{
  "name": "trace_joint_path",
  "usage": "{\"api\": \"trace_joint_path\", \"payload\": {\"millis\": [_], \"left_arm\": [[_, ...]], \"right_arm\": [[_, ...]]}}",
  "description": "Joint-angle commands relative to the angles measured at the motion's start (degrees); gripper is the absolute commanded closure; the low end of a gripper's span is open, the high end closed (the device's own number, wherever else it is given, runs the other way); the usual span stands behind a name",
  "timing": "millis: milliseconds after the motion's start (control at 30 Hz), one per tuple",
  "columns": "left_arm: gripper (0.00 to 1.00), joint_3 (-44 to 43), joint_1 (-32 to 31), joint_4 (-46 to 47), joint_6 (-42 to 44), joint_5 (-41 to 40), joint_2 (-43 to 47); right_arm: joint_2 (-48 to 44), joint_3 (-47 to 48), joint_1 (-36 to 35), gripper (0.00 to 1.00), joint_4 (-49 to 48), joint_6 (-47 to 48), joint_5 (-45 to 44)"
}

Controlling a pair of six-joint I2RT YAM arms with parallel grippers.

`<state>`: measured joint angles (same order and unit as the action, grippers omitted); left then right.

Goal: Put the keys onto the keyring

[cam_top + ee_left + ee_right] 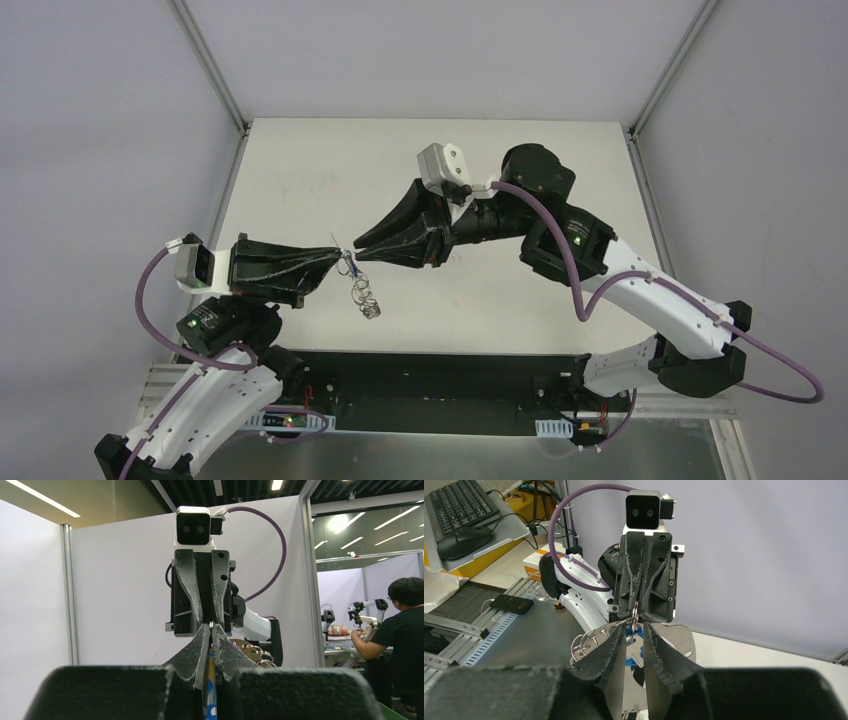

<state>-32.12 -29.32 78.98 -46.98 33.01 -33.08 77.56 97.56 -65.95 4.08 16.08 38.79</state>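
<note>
We see the key, a small blue piece with a pale end, hanging in the gap between the two fingers of the right gripper, just behind their tips. Its long axis runs roughly downward, crossways to the line of those fingers. It seems to hang from one of the small loops of the keyring. The keyring's scalloped wire coils dangle below and to one side of both sets of tips, above the surface as far as we can tell.

The left gripper faces the right one tip to tip. It is clamped together on that loop, so it carries the ring in the air. The right gripper's fingers stand apart, one on each side of the key. We cannot make out either pad touching the key, so we do not call it held.

We judge the step in hand to be taking hold of the key so that it can be worked along the wire. That move turns on the key lying straight ahead between the right fingers, with the left tips just beyond it. The right arm is the nearer one to act. The risk, as we read it, is the flat key twisting on its loop when the fingers meet it.
</note>
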Motion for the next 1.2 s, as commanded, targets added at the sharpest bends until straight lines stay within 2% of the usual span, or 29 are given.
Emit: {"api": "trace_joint_path", "payload": {"millis": [0,167,233,267,733,1067,1100,1167], "left_arm": [[1.00,-2.31,-0.47,2.42,0.75,0.72,1.12],[1.00,-2.33,-0.47,1.56,1.19,0.71,1.53],[1.00,-2.41,-0.52,1.53,1.11,0.80,1.67],[1.00,-2.41,-0.52,1.55,1.11,0.80,1.79],[1.00,-3.68,-0.47,1.18,-0.06,2.03,2.24],[1.00,-3.91,-0.47,1.29,-0.22,2.39,2.03],[1.00,-3.92,-0.48,1.27,-0.22,2.33,1.99],[1.00,-3.89,-0.47,1.32,-0.19,2.35,1.97]], "right_arm": [[0.53,3.13,-0.49,0.81,-2.17,-1.17,1.83],[0.92,3.58,-0.56,0.89,-1.08,-0.79,1.66],[1.32,4.06,-0.54,1.00,-0.03,-0.42,1.73],[1.50,4.22,-0.55,1.00,0.41,-0.27,1.74],[-1.12,-2.22,-0.57,1.00,0.23,0.58,-0.92],[-1.38,-2.86,-0.54,1.00,0.68,-0.07,-0.52],[-1.77,-2.96,-0.55,0.97,0.67,0.22,-0.73],[-2.30,-3.10,-0.50,0.81,0.67,0.27,-1.02]]}}
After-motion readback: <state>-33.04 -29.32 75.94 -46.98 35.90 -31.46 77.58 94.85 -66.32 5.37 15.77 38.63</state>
